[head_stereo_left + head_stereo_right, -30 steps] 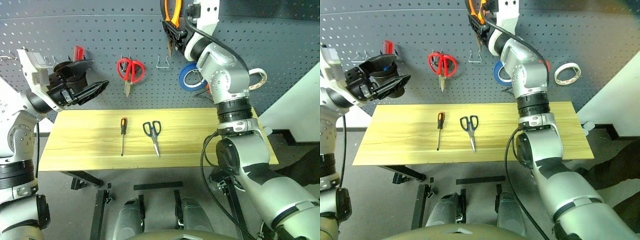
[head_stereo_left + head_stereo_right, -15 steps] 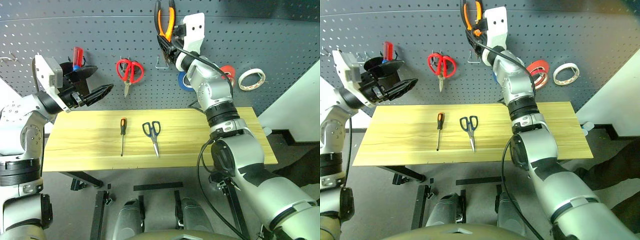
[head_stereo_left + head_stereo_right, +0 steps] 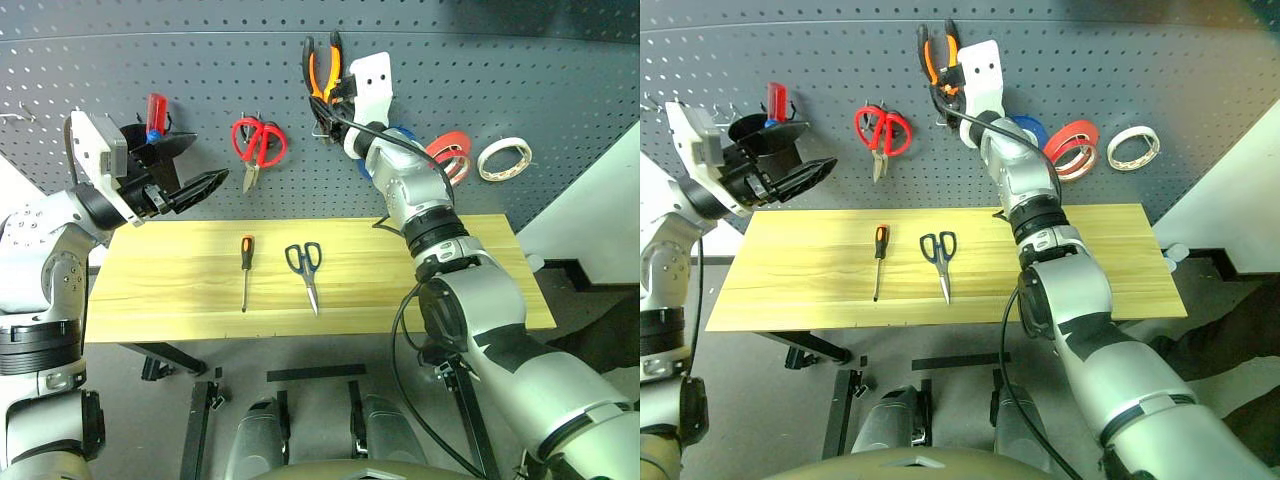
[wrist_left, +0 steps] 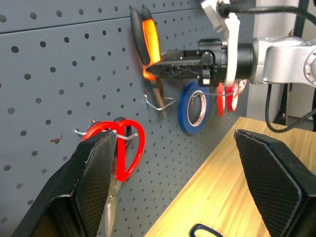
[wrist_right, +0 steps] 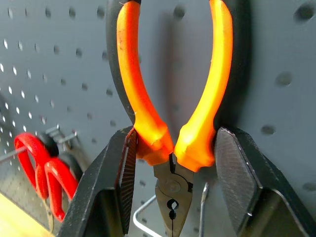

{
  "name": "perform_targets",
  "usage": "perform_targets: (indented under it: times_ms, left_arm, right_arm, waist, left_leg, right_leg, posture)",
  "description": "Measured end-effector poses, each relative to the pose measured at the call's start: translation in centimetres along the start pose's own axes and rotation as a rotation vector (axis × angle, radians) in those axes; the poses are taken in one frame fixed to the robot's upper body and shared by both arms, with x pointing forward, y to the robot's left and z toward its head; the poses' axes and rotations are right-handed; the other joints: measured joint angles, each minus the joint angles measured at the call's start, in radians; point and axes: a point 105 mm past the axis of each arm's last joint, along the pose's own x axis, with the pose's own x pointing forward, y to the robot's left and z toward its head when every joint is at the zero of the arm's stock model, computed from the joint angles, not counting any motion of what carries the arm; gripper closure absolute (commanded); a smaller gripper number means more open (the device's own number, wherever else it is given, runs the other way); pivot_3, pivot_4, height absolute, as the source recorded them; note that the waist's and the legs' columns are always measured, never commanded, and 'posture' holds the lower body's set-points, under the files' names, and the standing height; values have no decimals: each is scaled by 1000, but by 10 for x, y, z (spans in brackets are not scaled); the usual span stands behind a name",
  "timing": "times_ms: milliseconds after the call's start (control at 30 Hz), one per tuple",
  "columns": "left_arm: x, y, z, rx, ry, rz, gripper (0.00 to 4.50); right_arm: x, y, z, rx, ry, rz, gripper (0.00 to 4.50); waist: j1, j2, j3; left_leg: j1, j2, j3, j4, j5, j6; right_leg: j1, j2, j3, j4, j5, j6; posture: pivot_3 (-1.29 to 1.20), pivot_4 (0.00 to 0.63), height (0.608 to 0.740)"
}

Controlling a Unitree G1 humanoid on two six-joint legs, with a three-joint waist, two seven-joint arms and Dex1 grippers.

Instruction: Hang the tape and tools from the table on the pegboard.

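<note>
Around the middle of the bench [image 3: 480,290] lie the screwdriver [image 3: 245,270], its black-and-orange handle pointing toward the pegboard [image 3: 560,90], and just to its right, apart from it, the blue-handled scissors [image 3: 306,268] with the blades pointing toward the front edge. Over the left end of the bench hangs the left gripper [image 3: 190,175], its fingers [image 4: 91,182] spread wide and holding nothing, pointed across toward the board. Farther back, the right gripper [image 3: 335,95] reaches up against the pegboard with the pliers [image 3: 320,70] between its fingers [image 5: 121,182]; in the right wrist view both fingers press on the orange handles just above the pivot, the handles rising upward and the nose pointing down, close to a wire hook [image 5: 148,217] below. Whether the pliers already rest on a hook I cannot tell. On the board itself, from the left: a red-and-blue tool [image 3: 156,112], red-handled scissors [image 3: 260,145] hanging on a hook, then the pliers, a blue roll [image 4: 193,108] partly behind the right arm, a red-orange roll [image 3: 1072,145], and at the far right the white tape [image 3: 503,158], already hanging on the board, well apart from the bench
</note>
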Motion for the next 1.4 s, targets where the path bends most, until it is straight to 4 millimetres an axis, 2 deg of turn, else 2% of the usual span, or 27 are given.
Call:
perform_targets:
  times_ms: [67, 167, 267, 367, 500, 567, 633, 767, 933, 1100, 1267, 1333, 1400]
  left_arm:
    - [0, 0, 0, -1, 1, 2, 485]
    - [-1, 0, -1, -3, 4, 4, 485]
    - [-1, 0, -2, -6, 6, 5, 485]
    - [-1, 0, -3, -8, 9, 5, 485]
    - [-3, -1, -8, -22, 27, 13, 485]
    - [-5, -4, -12, -34, 43, 9, 485]
    - [-6, -9, -17, -50, 65, 7, 485]
    - [-9, -15, -25, -74, 100, 14, 485]
    - [-10, -20, -32, -95, 132, 18, 485]
    - [-21, -30, -60, -125, 262, 23, 485]
    - [-21, -39, -83, -121, 355, 60, 485]
    - [-12, -45, -91, -147, 359, 97, 485]
    - [-1, -57, -99, -188, 372, 119, 485]
  right_arm:
    - [0, 2, -2, -2, 11, 8, 833]
    - [1, 5, -2, -9, 16, 26, 34]
    - [1, 5, 0, -8, 17, 33, 34]
    - [-2, 0, 13, -24, -20, 27, 34]
    - [-15, -19, 51, -43, -119, 5, 34]
    - [-28, -25, 71, -63, -157, 31, 34]
    - [-42, -28, 78, -75, -150, 72, 34]
    - [-68, -31, 71, -59, -47, 164, 34]
    - [-102, -18, 64, 23, 116, 362, 34]
    - [-137, -4, 28, 84, 293, 487, 34]
    - [-166, -9, -17, 51, 419, 543, 34]
    - [-174, -15, -24, 29, 410, 578, 34]
    - [-177, -20, -21, 13, 344, 616, 34]
  waist:
    - [0, 0, 0]
    - [0, 0, 0]
    - [1, 0, 0]
    - [3, 0, 0]
    - [9, 0, 0]
    - [9, 0, 0]
    - [8, 0, 0]
    - [8, 0, 0]
    - [13, 0, 0]
    - [22, 0, 0]
    - [45, 0, 0]
    - [56, 0, 0]
    - [59, 0, 0]
  left_leg:
    - [0, 0, 0, 0, 0, 0]
    - [0, 0, 0, 0, 0, 0]
    - [0, 0, 0, 2, 0, 0]
    - [0, 0, 0, 2, 0, 0]
    - [0, 0, -1, 2, 0, 0]
    - [0, 0, -1, 1, 0, 0]
    - [0, 0, -1, 1, 0, 0]
    - [0, 0, -1, 0, 0, 0]
    - [0, 0, -1, 0, 0, 1]
    - [2, 0, -1, 0, -1, 2]
    - [2, -1, -1, 2, -2, 4]
    - [2, -1, -1, 3, -3, 5]
    - [3, -1, -1, 3, -3, 6]
  right_leg:
    - [0, 0, 0, 0, 0, 0]
    - [0, 0, 0, 0, 0, 0]
    - [1, 0, 0, 0, 0, 0]
    - [0, 0, 0, 1, 0, 0]
    - [1, 0, 0, 1, 0, 0]
    - [1, 0, 0, 0, 0, 0]
    - [1, 0, 0, 0, 0, 0]
    - [1, 0, 0, 0, 0, 0]
    - [1, 0, 0, -1, 0, 0]
    - [2, 0, 1, -2, 0, 0]
    - [3, 0, 1, -4, 0, 0]
    - [5, 0, 2, -4, 0, 0]
    - [5, 0, 2, -5, 0, 0]
  posture:
    - [102, 88, 732]
    - [98, 89, 732]
    - [99, 88, 732]
    - [99, 88, 732]
    - [101, 89, 732]
    - [104, 91, 732]
    - [103, 94, 732]
    - [103, 98, 732]
    - [101, 111, 732]
    - [94, 126, 732]
    - [86, 138, 732]
    - [82, 142, 732]
    - [74, 147, 732]
